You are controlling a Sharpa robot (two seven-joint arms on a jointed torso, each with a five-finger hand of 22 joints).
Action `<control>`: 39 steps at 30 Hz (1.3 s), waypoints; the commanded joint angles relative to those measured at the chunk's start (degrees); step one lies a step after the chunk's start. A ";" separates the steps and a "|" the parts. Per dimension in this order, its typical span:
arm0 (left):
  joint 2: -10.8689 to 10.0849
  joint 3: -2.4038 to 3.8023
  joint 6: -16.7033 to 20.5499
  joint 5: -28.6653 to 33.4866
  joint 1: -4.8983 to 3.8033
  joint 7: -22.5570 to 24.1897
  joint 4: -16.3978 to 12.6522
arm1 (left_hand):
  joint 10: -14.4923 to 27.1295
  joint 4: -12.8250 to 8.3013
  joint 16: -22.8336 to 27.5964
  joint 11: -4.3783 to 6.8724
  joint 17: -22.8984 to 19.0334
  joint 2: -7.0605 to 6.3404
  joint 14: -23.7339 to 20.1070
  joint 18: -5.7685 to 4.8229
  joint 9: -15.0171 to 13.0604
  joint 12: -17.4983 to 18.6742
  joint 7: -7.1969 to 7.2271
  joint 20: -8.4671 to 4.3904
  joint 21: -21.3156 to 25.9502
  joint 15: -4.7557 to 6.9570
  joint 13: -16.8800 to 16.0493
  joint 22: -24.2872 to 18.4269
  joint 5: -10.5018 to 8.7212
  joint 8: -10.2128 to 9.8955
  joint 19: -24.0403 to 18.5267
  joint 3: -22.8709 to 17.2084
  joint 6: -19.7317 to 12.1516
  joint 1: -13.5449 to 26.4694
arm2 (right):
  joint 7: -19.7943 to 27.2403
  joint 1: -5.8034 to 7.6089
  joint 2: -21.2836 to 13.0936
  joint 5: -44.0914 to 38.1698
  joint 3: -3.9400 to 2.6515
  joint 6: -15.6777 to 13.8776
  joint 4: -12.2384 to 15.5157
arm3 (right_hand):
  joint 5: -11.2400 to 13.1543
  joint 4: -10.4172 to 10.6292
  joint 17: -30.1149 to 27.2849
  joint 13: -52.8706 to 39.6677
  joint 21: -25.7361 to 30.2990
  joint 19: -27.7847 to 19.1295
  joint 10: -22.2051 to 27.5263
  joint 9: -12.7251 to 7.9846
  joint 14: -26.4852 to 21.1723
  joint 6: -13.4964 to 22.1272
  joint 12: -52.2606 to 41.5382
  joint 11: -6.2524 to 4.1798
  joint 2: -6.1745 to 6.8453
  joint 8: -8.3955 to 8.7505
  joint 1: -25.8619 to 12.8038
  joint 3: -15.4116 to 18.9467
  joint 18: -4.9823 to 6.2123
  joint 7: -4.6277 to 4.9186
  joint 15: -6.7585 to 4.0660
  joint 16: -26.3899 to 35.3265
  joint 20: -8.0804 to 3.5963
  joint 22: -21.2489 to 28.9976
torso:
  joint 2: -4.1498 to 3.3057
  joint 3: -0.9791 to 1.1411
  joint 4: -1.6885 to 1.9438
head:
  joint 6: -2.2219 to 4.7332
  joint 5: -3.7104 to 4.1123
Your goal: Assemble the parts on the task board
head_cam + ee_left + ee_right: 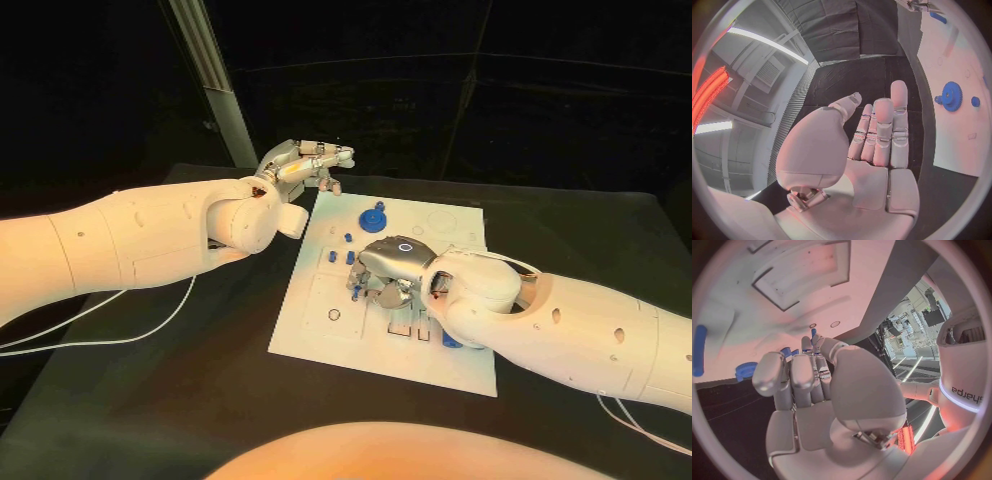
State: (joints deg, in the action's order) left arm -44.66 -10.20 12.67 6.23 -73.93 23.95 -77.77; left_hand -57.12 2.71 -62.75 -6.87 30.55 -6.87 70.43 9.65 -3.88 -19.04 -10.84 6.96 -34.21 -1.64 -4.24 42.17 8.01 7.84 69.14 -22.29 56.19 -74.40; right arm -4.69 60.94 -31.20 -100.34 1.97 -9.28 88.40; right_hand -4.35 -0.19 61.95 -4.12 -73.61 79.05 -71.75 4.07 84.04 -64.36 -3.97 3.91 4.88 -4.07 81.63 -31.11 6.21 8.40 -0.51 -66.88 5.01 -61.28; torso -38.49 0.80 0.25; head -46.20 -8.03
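1. We see the white board [325, 335] lying in the middle of the black bench [173, 400], one short edge toward the bench's far edge and the other toward its near edge.
2. The left robot hand [306, 160] hangs above the bench just off the board's far left corner; in the left wrist view its fingers [882, 130] are stretched out straight, side by side, and hold nothing.
3. The right robot hand [392, 268] is lowered over the middle of the board, fingers pointing down at it. In the right wrist view its fingers [795, 377] are bent in close together with a small blue piece [813, 332] at their tips; we cannot tell whether they grip it.
4. A blue gear wheel [374, 215] lies on the board near its far edge, a short way beyond the right hand.
5. Several small blue pegs [349, 257] stand on the board between the gear wheel and the right robot hand.
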 commanded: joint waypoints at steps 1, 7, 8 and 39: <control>-0.01 0.06 -0.78 0.06 -0.14 0.87 -0.05 | 0.29 0.25 -0.27 0.01 -0.04 0.02 -0.16 0.81 0.01 -0.24 -0.12 0.49 0.18 -0.17 -0.01 -0.08 0.11 0.28 0.06 0.19 -0.35 0.66 | 0.13 -0.04 0.23 -1.05 -0.01 1.59 -0.23 | 0.08 -0.04 -0.05 -0.01 -0.19 0.32 0.13 0.09 1.82 -0.04 0.34 0.35 -0.10 0.04 -0.57 -0.43 -0.70 0.22 -0.31 -0.19 -0.11 -0.05 | 0.04 0.01 0.03 | -0.12 -0.08; -0.06 0.06 -0.83 0.06 -0.16 0.81 -0.09 | 0.29 0.25 -0.27 0.01 -0.04 0.02 -0.16 0.81 0.01 -0.24 -0.12 0.49 0.18 -0.17 -0.01 -0.08 0.11 0.28 0.06 0.19 -0.35 0.66 | 0.01 -0.32 0.48 -1.49 0.00 1.77 -0.56 | 0.08 -0.04 -0.05 -0.01 -0.19 0.32 0.13 0.09 1.82 -0.04 0.34 0.35 -0.10 0.04 -0.57 -0.43 -0.70 0.22 -0.31 -0.19 -0.11 -0.05 | 0.05 0.02 -0.07 | -0.26 -0.33; -0.07 0.06 -0.83 0.06 -0.16 0.81 -0.09 | 0.29 0.25 -0.27 0.01 -0.04 0.02 -0.16 0.81 0.01 -0.24 -0.12 0.49 0.18 -0.17 -0.01 -0.08 0.11 0.28 0.06 0.19 -0.35 0.66 | 0.00 -0.35 0.52 -1.54 0.00 1.81 -0.61 | 0.08 -0.04 -0.05 -0.01 -0.19 0.32 0.13 0.09 1.82 -0.04 0.34 0.35 -0.10 0.04 -0.57 -0.43 -0.70 0.22 -0.31 -0.19 -0.11 -0.05 | 0.05 0.02 -0.07 | -0.26 -0.33; -0.19 0.06 -1.03 0.06 -0.29 0.18 0.08 | 0.36 0.27 -0.29 0.01 -0.08 0.05 -0.19 0.81 0.01 -0.32 -0.12 0.50 0.22 -0.18 -0.02 -0.11 0.11 0.30 0.07 0.25 -0.39 0.63 | -0.11 -0.83 1.55 -3.17 0.24 3.18 -1.45 | -0.06 -0.32 -0.34 -0.03 -0.27 0.07 0.52 0.07 1.72 0.26 0.35 0.43 0.57 0.18 -2.15 0.55 -0.65 0.28 -0.20 -0.34 0.02 -0.01 | 0.06 0.02 -0.04 | -0.75 -0.43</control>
State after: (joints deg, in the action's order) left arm -44.80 -10.19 12.32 6.23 -74.07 23.85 -77.68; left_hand -57.12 2.86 -62.74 -6.87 30.56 -6.87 70.44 9.65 -3.89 -19.04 -10.84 6.96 -34.22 -1.64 -4.25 42.10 8.01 7.83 69.14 -22.14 56.19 -74.40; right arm -4.85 60.13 -29.53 -103.00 2.07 -7.04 86.94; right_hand -4.33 -0.52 61.70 -4.14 -73.61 79.05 -71.55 4.16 84.04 -64.31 -3.98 4.12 5.32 -3.75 80.08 -30.95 6.21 8.35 -0.51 -66.88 5.01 -61.26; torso -38.44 0.81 0.19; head -46.98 -8.48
